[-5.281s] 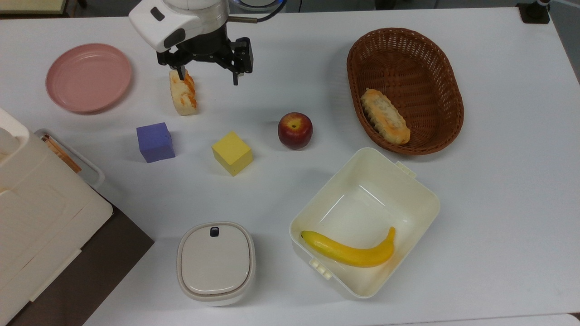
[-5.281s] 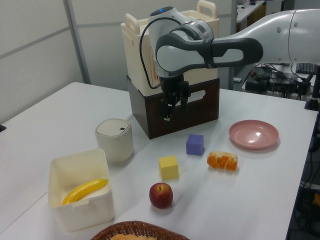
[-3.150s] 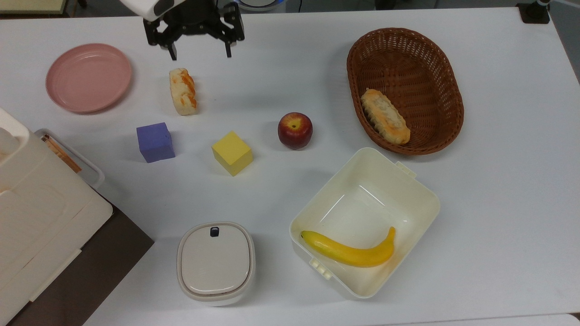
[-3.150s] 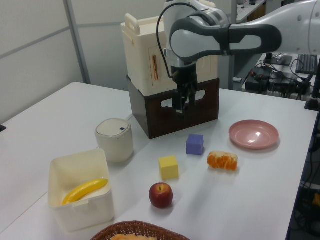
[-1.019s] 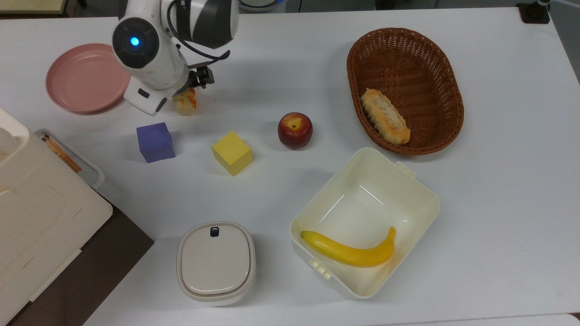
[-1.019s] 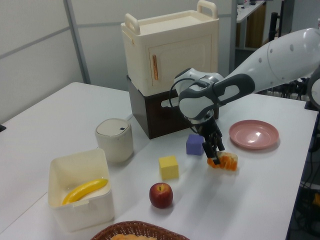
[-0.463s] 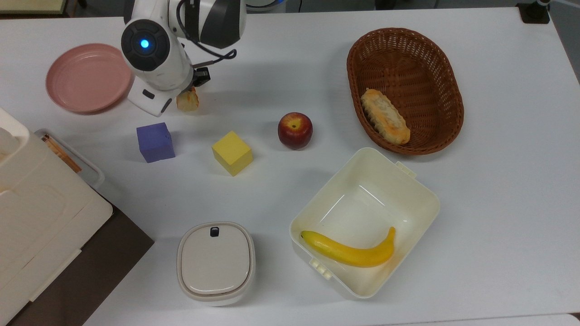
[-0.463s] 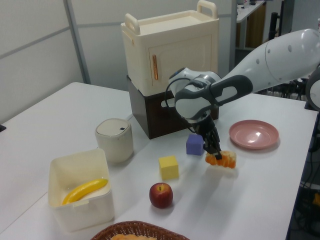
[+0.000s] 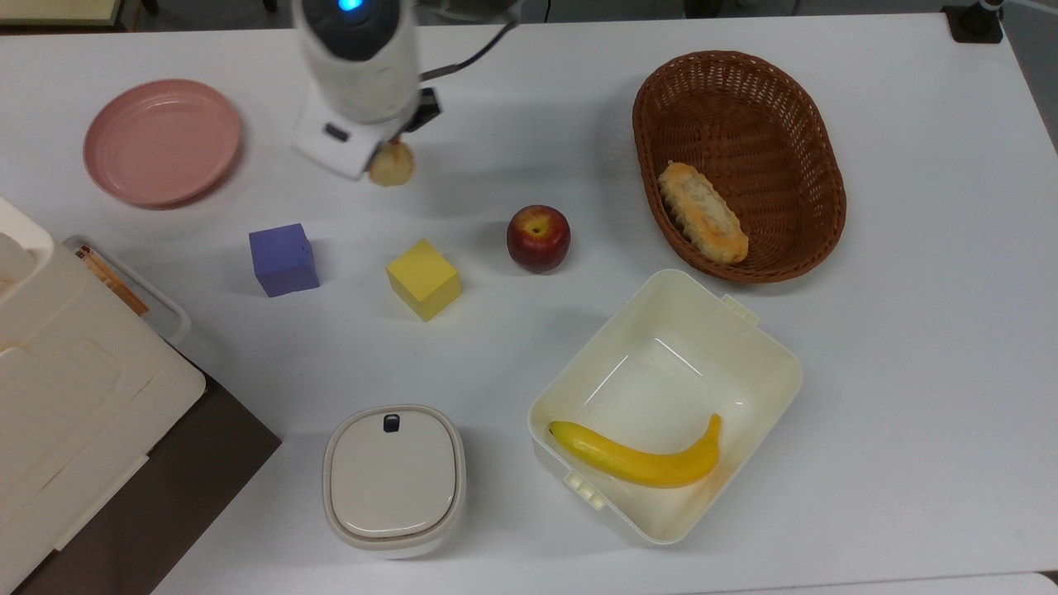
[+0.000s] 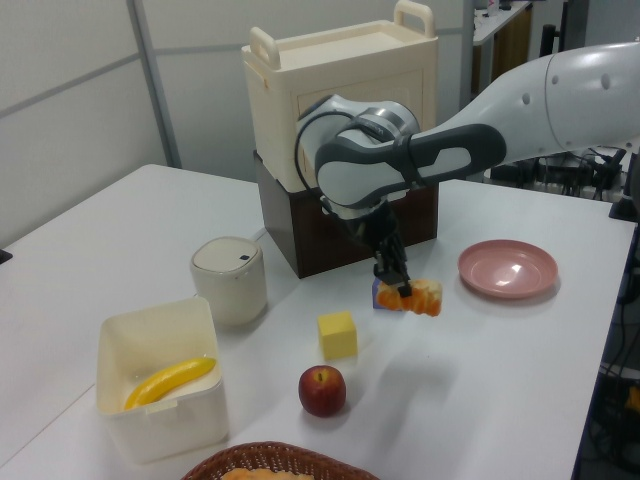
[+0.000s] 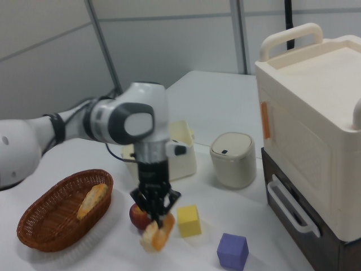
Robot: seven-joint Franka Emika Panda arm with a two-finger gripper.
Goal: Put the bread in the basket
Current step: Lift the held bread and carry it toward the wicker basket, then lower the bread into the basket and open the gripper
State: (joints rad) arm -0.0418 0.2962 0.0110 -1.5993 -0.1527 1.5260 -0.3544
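Above table (image 9: 512, 107) — bread (image 11: 156, 235) held aloft.

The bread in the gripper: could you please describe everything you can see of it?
The bread is a short, chunky roll, pale cream with orange-brown toasted patches and a lumpy top. The gripper is shut on its upper part, and it hangs tilted, clear of the table. In the top view it sits up and left of the apple, far left of the basket.

bread (image 9: 391, 168): short cream roll with orange-brown patches, lifted off the tabletop, hanging tilted, upper-left-centre of the top view. basket (image 9: 814, 157): dark-brown oval wicker, upright, upper right of the top view, well apart from the roll.
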